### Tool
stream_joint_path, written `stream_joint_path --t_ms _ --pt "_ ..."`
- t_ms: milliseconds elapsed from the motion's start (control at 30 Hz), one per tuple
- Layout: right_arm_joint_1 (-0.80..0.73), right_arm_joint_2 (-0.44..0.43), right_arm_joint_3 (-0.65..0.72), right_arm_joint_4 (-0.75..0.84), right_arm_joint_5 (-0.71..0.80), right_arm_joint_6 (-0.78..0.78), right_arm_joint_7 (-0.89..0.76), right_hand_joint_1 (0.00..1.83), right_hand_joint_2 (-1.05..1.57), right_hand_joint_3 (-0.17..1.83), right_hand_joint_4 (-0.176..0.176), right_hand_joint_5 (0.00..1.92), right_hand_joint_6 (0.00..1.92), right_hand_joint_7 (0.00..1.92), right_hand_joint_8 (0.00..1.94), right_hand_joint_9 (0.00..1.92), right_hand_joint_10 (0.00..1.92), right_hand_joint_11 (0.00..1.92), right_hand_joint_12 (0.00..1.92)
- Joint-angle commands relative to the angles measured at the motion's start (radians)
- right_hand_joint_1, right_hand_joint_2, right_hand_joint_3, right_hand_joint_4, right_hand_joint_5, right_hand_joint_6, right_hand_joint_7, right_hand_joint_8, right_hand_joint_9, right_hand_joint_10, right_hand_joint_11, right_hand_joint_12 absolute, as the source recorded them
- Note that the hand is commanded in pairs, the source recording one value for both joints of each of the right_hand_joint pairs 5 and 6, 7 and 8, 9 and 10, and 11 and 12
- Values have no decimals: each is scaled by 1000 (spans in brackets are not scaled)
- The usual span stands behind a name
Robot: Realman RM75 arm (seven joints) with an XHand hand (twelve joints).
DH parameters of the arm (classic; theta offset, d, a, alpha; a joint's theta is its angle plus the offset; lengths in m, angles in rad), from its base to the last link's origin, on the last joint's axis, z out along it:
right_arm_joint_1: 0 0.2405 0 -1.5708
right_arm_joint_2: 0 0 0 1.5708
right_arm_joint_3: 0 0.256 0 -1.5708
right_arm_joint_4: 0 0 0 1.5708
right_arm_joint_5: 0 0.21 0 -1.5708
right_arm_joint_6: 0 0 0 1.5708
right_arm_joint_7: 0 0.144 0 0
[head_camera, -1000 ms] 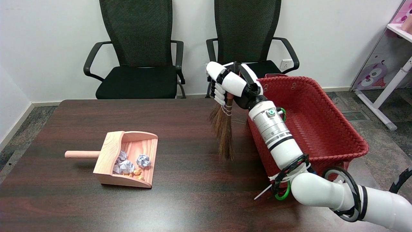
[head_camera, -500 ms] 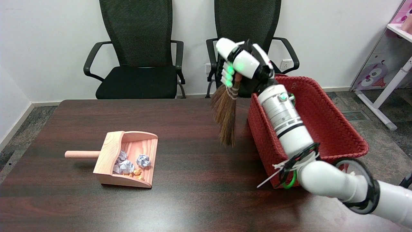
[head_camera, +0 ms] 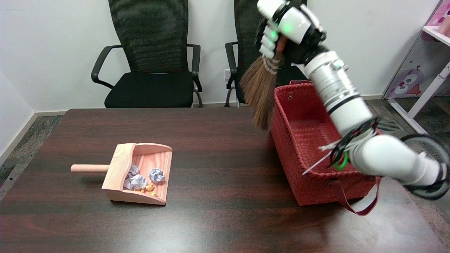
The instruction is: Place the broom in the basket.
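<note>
The right hand (head_camera: 286, 26) is raised high above the table's far edge, its fingers (head_camera: 268, 38) wrapped around the handle of the broom (head_camera: 259, 89). The broom hangs below the hand, its brown bristles slanting down and to the left, so the brush end is lower than the fingers and a little toward the table's middle. The bristle tips hang in the air just outside the left wall of the red basket (head_camera: 291, 154), near that wall's far corner, clear of the tabletop. The basket stands at the right end of the dark wooden table (head_camera: 211, 218), with a red strap hanging from its near side. Well apart, toward the left end of the table, sits a wooden dustpan (head_camera: 139, 172) holding crumpled paper balls (head_camera: 147, 177), its handle pointing to the left edge.
</note>
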Motion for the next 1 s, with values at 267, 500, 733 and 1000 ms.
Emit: stream_joint_path --t_ms 267,500,733,1000 --pt "-144 331 377 -32 302 -94 -12 1110 1571 1552 38 1920 1920 1920 1920 1920 1920 1920 1920" --pt "-303 319 512 -22 302 -93 -12 1118 1571 1446 44 1920 1920 1920 1920 1920 1920 1920 1920" --pt "-337 314 402 -11 292 -67 -12 1119 1571 1420 44 1920 1920 1920 1920 1920 1920 1920 1920" --pt "-337 314 234 18 200 9 -12 1110 1571 1438 38 1920 1920 1920 1920 1920 1920 1920 1920"
